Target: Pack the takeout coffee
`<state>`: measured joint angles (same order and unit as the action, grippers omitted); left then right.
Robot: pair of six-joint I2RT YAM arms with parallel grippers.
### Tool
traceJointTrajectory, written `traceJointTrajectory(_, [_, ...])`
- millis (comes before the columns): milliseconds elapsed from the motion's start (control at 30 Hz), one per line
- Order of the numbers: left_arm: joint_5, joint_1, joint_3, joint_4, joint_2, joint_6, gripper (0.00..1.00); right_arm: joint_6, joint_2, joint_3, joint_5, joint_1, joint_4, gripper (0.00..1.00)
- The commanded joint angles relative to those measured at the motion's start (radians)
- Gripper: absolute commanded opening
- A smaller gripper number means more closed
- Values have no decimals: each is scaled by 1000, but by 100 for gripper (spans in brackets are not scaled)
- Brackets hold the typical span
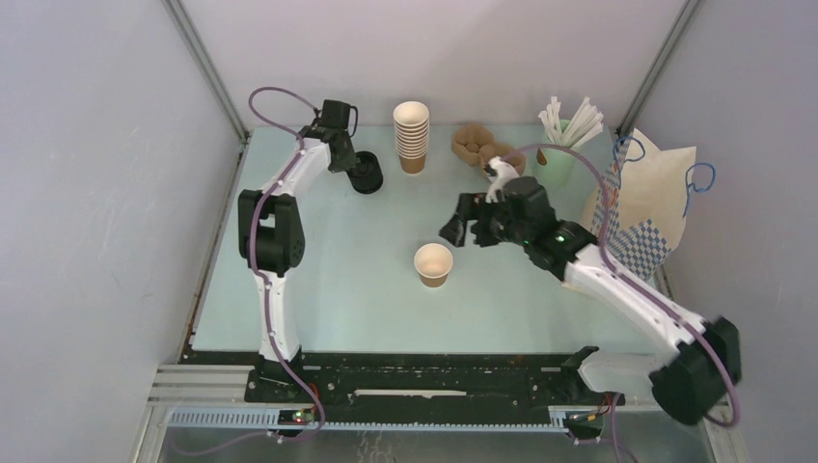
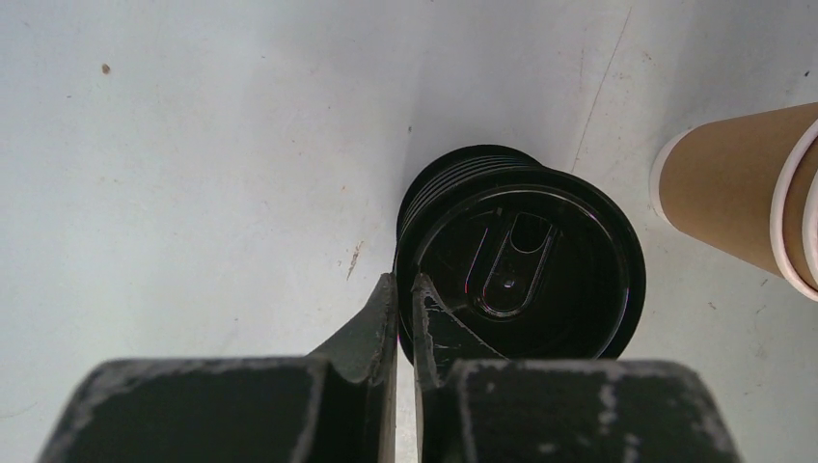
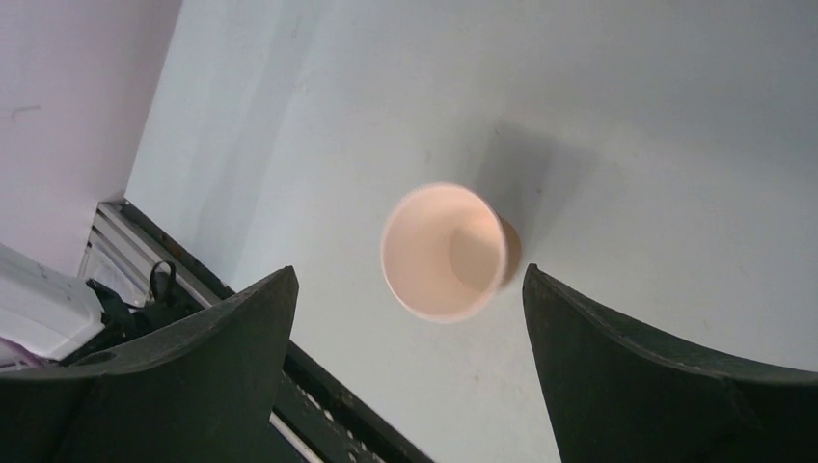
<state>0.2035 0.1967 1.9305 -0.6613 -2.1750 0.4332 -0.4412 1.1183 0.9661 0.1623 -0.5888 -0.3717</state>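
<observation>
Right gripper (image 3: 407, 273) hangs over the middle of the table (image 1: 328, 280). Just behind it on the far side sits the pulp tray (image 1: 479, 145), with the green cup of straws (image 1: 559, 159) further right; the paper bag (image 1: 641, 207) stands at the right edge; the cup stack (image 1: 412, 135) is at far centre, well apart from the gripper. Over at far left, the left gripper (image 2: 404, 282) is down at the black lids (image 2: 449, 174), which sit just left of the cup stack.

Right fingers are spread wide, holding and touching nothing; in the wrist view the cup (image 1: 433, 263) sits framed in the gap below them, apart from both. Left jaws are almost pressed together, nipping the rim of the top lid (image 2: 521, 260); one finger is outside the rim, the other lies over the lid.

The cup itself is alone in the middle of the table, a little near and left of the right gripper; it stands upright on its base, open mouth up, pale inside showing; long axis vertical, narrow end down.
</observation>
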Motion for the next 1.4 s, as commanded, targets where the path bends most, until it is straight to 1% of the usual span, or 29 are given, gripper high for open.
traceJointTrajectory(0, [4, -7, 79, 17, -11, -27, 3, -28, 179, 136, 3, -47, 226, 95])
traceJointTrajectory(200, [10, -7, 87, 15, -18, -27, 3, -116, 461, 293, 0, -60, 407, 94])
traceJointTrajectory(333, [10, -8, 93, 15, -21, -33, 3, -175, 649, 418, 34, -54, 451, 93])
traceJointTrajectory(467, [23, -9, 90, 20, -4, -48, 2, -216, 779, 532, 43, -53, 435, 92])
traceJointTrajectory(600, [12, -10, 99, 22, -10, -51, 2, -246, 862, 595, 25, -50, 443, 92])
traceJointTrajectory(667, [8, -10, 100, 20, -22, -47, 2, -288, 900, 611, 8, -43, 472, 91])
traceJointTrajectory(800, [-11, -10, 107, 9, -35, -41, 2, -395, 992, 639, 20, -29, 573, 84])
traceJointTrajectory(1000, [-30, -20, 113, -2, -35, -31, 2, -495, 1110, 668, 45, -15, 703, 72])
traceJointTrajectory(1167, [-38, -29, 119, -12, -41, -35, 1, -543, 1183, 692, 49, 3, 762, 71])
traceJointTrajectory(1367, [-45, -31, 132, -20, -48, -40, 1, -582, 1244, 726, 48, 10, 814, 72])
